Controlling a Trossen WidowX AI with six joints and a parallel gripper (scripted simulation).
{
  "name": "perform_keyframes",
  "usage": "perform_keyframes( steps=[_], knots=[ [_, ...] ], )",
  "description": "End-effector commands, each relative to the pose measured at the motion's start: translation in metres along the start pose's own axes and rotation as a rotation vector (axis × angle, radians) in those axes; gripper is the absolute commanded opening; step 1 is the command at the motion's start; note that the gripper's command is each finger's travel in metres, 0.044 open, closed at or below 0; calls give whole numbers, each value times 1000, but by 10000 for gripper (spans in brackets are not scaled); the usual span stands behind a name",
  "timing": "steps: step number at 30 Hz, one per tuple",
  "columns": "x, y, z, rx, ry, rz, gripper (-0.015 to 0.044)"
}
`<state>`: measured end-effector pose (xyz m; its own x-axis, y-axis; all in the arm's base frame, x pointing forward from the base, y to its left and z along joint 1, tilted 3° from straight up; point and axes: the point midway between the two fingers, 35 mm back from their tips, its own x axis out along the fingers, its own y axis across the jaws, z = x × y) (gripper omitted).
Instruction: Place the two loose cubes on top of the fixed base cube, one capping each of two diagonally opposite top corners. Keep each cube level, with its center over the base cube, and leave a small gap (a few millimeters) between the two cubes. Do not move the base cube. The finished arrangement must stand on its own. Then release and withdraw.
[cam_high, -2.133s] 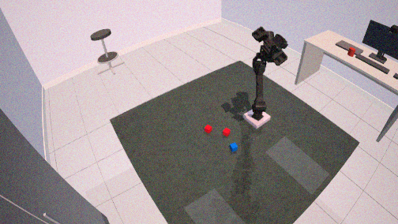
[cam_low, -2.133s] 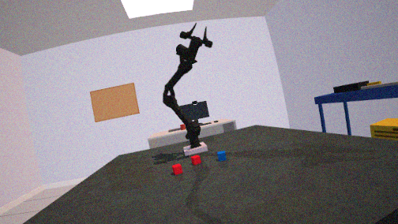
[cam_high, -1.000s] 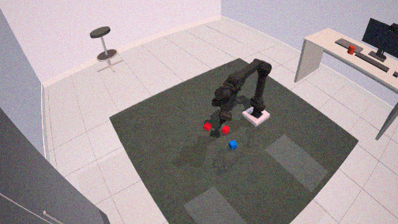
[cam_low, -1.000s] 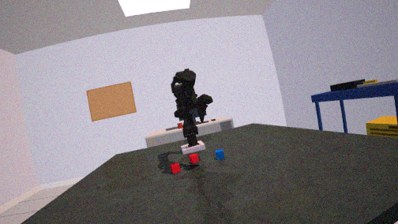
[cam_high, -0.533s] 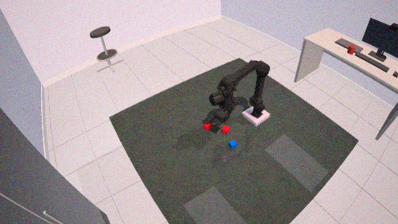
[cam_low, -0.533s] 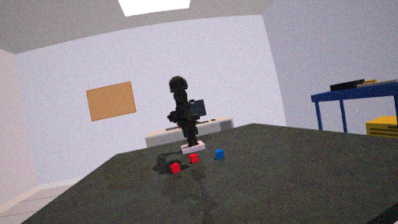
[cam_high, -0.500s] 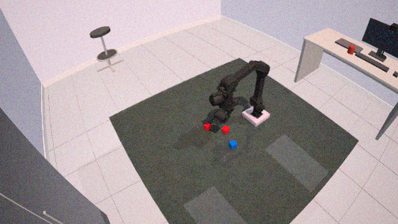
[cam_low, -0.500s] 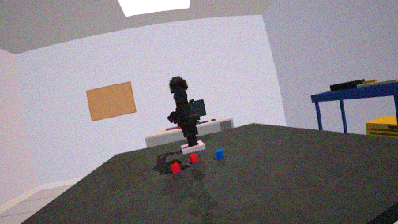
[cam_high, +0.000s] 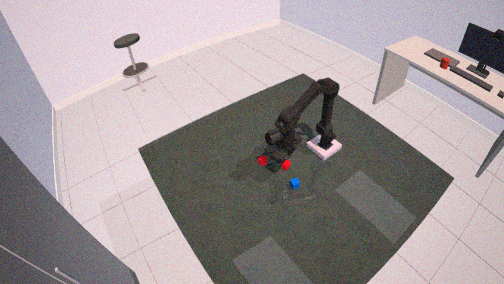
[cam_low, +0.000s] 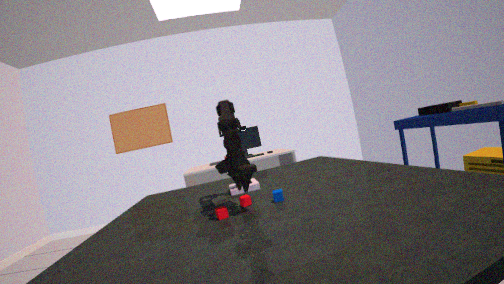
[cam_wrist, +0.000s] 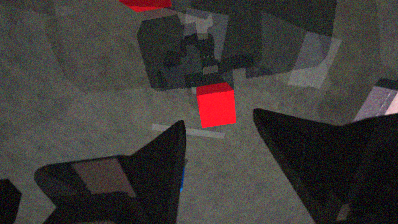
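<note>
A blue cube (cam_high: 295, 183) (cam_low: 278, 195) stands on the dark mat; only a sliver of it (cam_wrist: 182, 181) shows beside the left finger in the wrist view. One red cube (cam_high: 286, 164) (cam_low: 245, 201) (cam_wrist: 217, 109) lies nearest the gripper, between the blue cube and the other red cube (cam_high: 263, 160) (cam_low: 221, 214) (cam_wrist: 147, 4). The three cubes stand apart, none stacked. My gripper (cam_high: 281, 156) (cam_low: 243, 189) (cam_wrist: 218, 120) is open and empty, pointing down above the nearer red cube. In the wrist view that cube appears between the fingertips, lying beyond them. The exact height is unclear.
The arm's white base plate (cam_high: 324, 151) (cam_low: 235, 190) (cam_wrist: 376, 104) is behind the cubes. The dark mat (cam_high: 200, 190) (cam_low: 350, 225) has paler rectangular patches. A desk (cam_high: 387, 75), a stool (cam_high: 135, 69) and a blue table (cam_low: 450, 118) stand away from the cubes.
</note>
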<state>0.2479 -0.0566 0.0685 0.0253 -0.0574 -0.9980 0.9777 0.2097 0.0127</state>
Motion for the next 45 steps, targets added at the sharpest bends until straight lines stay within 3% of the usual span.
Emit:
perform_keyframes(
  steps=[1, 23, 29, 45],
  knots=[
    [7, -1, -1, -3, 6, -6, 265],
    [40, -2, -1, -3, 6, -6, 265],
    [40, -2, -1, -3, 6, -6, 107],
    [13, 2, -2, 1, 19, -12, 105]
  ],
)
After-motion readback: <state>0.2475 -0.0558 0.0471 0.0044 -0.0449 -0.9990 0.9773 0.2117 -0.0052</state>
